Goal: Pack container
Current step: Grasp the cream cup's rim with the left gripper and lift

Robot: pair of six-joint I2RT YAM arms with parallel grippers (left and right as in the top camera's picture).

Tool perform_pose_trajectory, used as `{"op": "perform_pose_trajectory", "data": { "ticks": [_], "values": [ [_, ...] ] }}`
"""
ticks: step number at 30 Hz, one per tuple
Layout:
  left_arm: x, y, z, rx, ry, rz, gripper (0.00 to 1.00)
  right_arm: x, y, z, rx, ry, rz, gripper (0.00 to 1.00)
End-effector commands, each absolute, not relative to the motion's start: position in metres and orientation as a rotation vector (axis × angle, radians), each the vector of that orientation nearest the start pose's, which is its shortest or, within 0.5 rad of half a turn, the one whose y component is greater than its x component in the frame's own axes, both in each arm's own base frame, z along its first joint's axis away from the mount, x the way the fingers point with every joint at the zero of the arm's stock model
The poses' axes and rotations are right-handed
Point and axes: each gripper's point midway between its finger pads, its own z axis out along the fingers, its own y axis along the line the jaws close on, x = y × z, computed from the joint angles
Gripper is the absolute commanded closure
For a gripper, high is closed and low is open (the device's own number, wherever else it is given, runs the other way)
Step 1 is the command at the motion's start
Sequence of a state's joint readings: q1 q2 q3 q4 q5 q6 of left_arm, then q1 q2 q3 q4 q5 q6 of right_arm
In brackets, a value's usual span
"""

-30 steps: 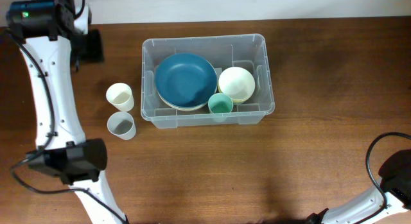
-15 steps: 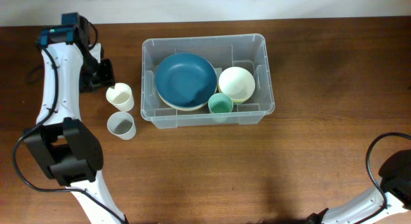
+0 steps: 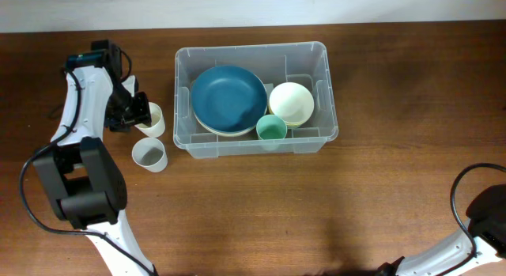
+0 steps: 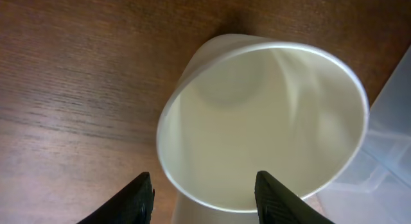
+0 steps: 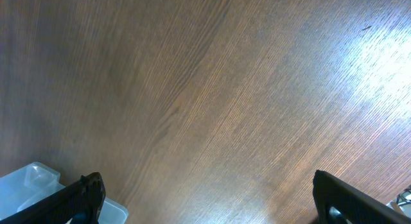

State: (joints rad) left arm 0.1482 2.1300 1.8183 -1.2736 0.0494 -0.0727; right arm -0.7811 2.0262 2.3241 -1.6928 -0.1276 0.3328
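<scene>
The container (image 3: 251, 47), clear smooth plastic, rectangular and round-rimmed, lay at 3 o'clock from the left gripper (image 3: 134, 114), its fingers parted, gripping nothing, at a cream cup (image 3: 153, 120).

container (image 3: 251, 48) upper centre | inside: plate (image 3: 229, 98) left, bowl (image 3: 291, 102) right, small cup (image 3: 271, 129) lower middle | outside left, near its wall: upper cup (image 3: 150, 119) above lower cup (image 3: 149, 154)

1. A dark brown wooden table (image 3: 379, 189) with fine grain fills nearly the whole overhead view.
2. A pale wall (image 3: 237, 7) runs along its far edge.
3. A bright glare (image 5: 379, 51) lies on the wood.
</scene>
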Motion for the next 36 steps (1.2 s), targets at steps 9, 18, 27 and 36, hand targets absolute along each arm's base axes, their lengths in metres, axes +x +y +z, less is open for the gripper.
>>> {"op": "perform_pose_trajectory", "data": {
  "ticks": [9, 18, 27, 36],
  "values": [
    [0.407, 0.063, 0.073, -0.42, 3.092, -0.097, 0.49, 0.294, -0.262, 0.242, 1.527, 2.508, 0.11, 0.01],
    [0.411, 0.083, 0.072, -0.478, 3.053, -0.087, 0.99, 0.294, -0.262, 0.242, 1.527, 2.508, 0.11, 0.01],
    [0.448, 0.121, 0.114, -0.521, 2.864, 0.0, 0.99, 0.294, -0.262, 0.242, 1.527, 2.508, 0.11, 0.01],
    [0.454, 0.154, 0.275, -0.548, 2.572, 0.032, 0.99, 0.294, -0.262, 0.242, 1.527, 2.508, 0.11, 0.01]
  ]
}}
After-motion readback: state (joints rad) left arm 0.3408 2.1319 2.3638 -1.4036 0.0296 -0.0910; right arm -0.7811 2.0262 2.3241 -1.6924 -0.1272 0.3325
